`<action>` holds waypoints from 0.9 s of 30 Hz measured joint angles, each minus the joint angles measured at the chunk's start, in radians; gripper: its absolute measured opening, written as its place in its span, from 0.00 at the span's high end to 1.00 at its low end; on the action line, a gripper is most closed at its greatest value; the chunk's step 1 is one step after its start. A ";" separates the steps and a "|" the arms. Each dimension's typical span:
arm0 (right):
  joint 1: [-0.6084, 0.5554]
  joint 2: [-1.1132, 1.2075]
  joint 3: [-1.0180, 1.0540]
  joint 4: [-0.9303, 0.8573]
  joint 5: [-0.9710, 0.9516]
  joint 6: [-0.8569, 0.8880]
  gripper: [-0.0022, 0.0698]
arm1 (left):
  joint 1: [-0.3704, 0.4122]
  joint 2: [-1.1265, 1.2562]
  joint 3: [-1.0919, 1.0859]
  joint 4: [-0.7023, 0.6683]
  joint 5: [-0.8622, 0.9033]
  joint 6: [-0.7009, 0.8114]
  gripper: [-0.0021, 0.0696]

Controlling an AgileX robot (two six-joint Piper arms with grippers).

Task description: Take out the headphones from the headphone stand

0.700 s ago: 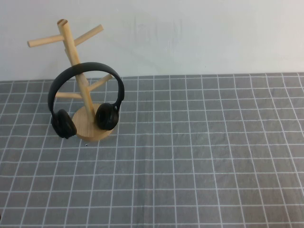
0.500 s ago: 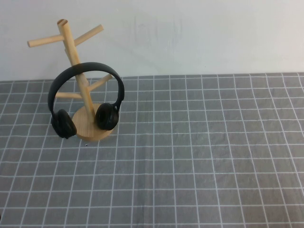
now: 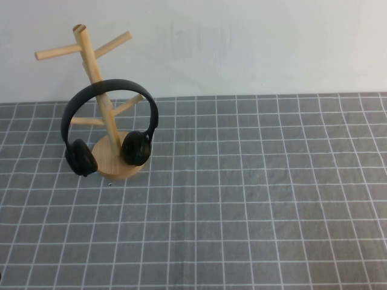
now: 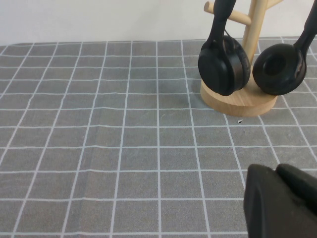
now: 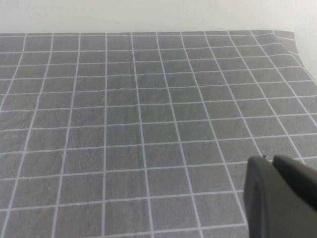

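Left wrist view has the left pincer (image 4: 282, 201) nearest the lens, a dark blurred block low over the surface (image 4: 99, 148); whether it is open or closed I cannot tell. It hangs above the grey cloth with white grid lines, touching nothing. Ahead of it and well apart, the headphones (image 4: 225, 62) hang on the headphone stand (image 4: 237, 99): one round padded cup sits in front of the round wooden base, the other cup (image 4: 280, 69) just beside it on the far side of the slanted pole, and the thin black band rises past a wooden peg. Right wrist view shows the right pincer (image 5: 280, 198) in the same way, a dark shape close to the lens above the checked cloth, and I cannot tell how its fingers stand either; only cloth lies ahead of it, out to the pale wall (image 5: 148, 15). High view shows neither pincer. Far across the cloth from both, on the robot's left side near the wall, the stand's pole leans with angled pegs branching off it, and the headband arches over a lower peg, with the two cups hanging down on either side of the disc base, one overlapping its edge and the other beside it.
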 joint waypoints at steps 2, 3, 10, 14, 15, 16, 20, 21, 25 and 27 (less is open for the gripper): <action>0.000 0.000 0.000 0.000 0.000 0.000 0.98 | 0.000 0.000 0.000 0.000 0.000 0.000 0.97; 0.000 0.000 0.000 0.000 0.000 0.000 0.98 | 0.000 0.000 0.000 0.000 0.000 0.000 0.97; 0.000 0.000 0.000 0.000 0.000 0.000 0.98 | 0.000 0.000 0.000 0.000 0.000 0.000 0.97; 0.000 0.000 0.000 0.000 0.000 0.000 0.98 | 0.000 0.000 0.000 0.000 0.000 0.000 0.97; 0.000 0.000 0.000 0.000 0.000 0.000 0.98 | 0.000 0.000 0.000 0.000 -0.007 0.000 0.97; 0.000 0.000 0.000 0.000 0.000 0.000 0.98 | 0.000 0.000 0.000 0.000 -0.016 0.000 0.97; 0.000 0.000 0.000 0.000 0.000 0.000 0.98 | 0.000 0.000 0.006 0.000 -0.147 0.000 0.97; 0.000 0.000 0.000 0.000 0.000 0.000 0.98 | 0.000 0.000 0.006 0.000 -0.210 0.000 0.97; 0.000 0.000 0.000 0.000 0.000 0.000 0.98 | 0.000 0.000 0.006 0.000 -0.485 0.000 0.97; 0.000 0.000 0.000 0.000 0.000 0.000 0.98 | 0.000 0.000 0.006 0.000 -0.619 0.000 0.97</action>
